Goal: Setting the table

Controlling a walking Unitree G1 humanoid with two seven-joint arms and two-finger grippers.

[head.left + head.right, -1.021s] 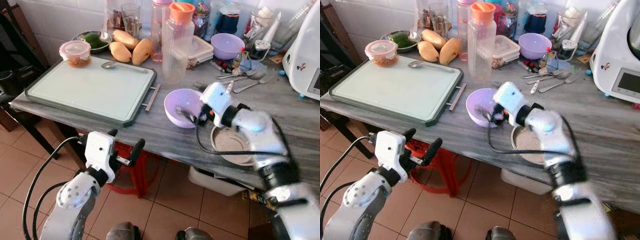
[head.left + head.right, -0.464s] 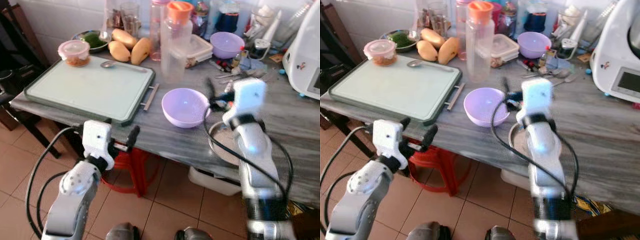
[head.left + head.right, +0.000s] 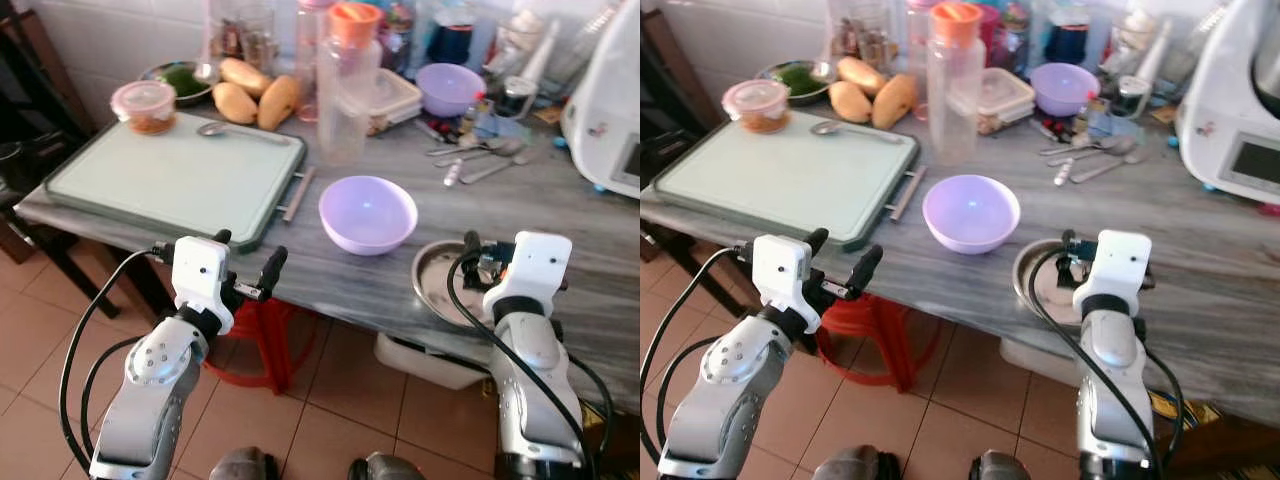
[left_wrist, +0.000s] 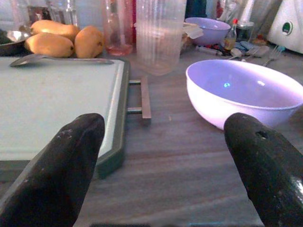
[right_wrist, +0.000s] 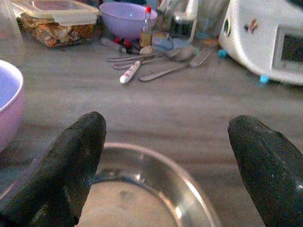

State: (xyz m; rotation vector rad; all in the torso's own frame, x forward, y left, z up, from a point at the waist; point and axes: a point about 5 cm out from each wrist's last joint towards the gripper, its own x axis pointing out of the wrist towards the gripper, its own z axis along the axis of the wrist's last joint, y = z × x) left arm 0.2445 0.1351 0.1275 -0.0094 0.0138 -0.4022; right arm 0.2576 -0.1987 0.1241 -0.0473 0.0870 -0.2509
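Pulling back from the purple bowl (image 3: 367,212) now, right end effector (image 5: 165,156) spread wide and holding nothing, hanging over the metal plate (image 3: 443,290) at its 3 o'clock. Bowl sitting alone mid tabletop (image 3: 600,240), seemingly placed. Left end effector (image 4: 161,156) also wide, waiting.

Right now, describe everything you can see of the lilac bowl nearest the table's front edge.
The round lilac plastic-looking bowl stands upright and empty on the grey marbled table, its smooth glossy inside catching light spots. It sits apart from the green-rimmed tray on one side and the round steel dish on the other, with nothing touching it. The left pincer hovers open near the table edge; the right pincer, also open, is over the steel dish.
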